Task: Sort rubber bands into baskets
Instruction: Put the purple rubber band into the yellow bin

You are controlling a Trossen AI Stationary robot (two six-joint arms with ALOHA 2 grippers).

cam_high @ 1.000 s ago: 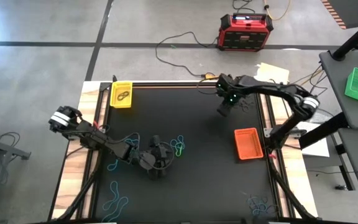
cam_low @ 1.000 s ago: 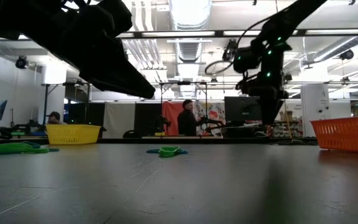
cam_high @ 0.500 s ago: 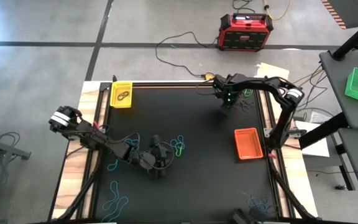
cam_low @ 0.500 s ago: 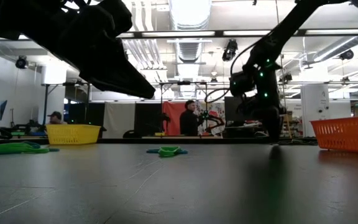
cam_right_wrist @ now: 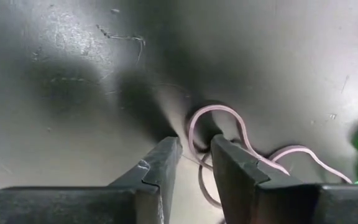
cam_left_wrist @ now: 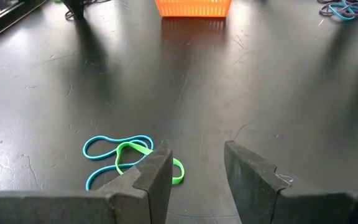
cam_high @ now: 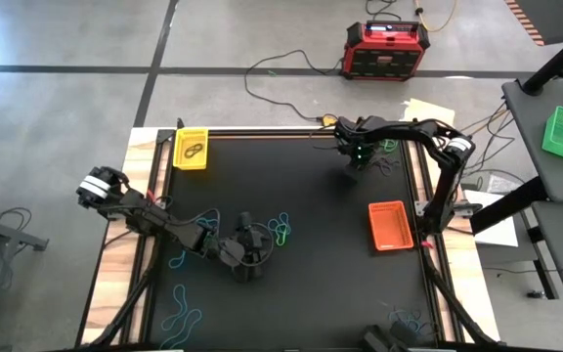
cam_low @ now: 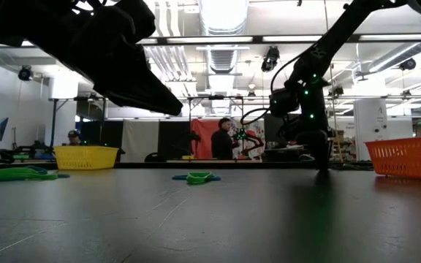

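Between right hand (cam_right_wrist: 194,163) fingers, pale looped rubber band (cam_right_wrist: 229,134) lies flat.

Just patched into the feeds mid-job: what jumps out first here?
The right gripper sits low at the mat's far right corner, jaws narrowly straddling a pale purple rubber band. Mid-table, the left gripper hovers open beside a blue-and-green band cluster. The orange basket stands near the right edge.

- My high camera looks straight down on the whole black table mat (cam_high: 311,284).
- My low camera sits at mat level, facing the room; the orange mesh plastic basket (cam_low: 408,158) at its right edge also shows at the overhead's centre right.
- My left wrist camera looks low across the mat at that basket.
- My right wrist camera sits very close, facing the mat.
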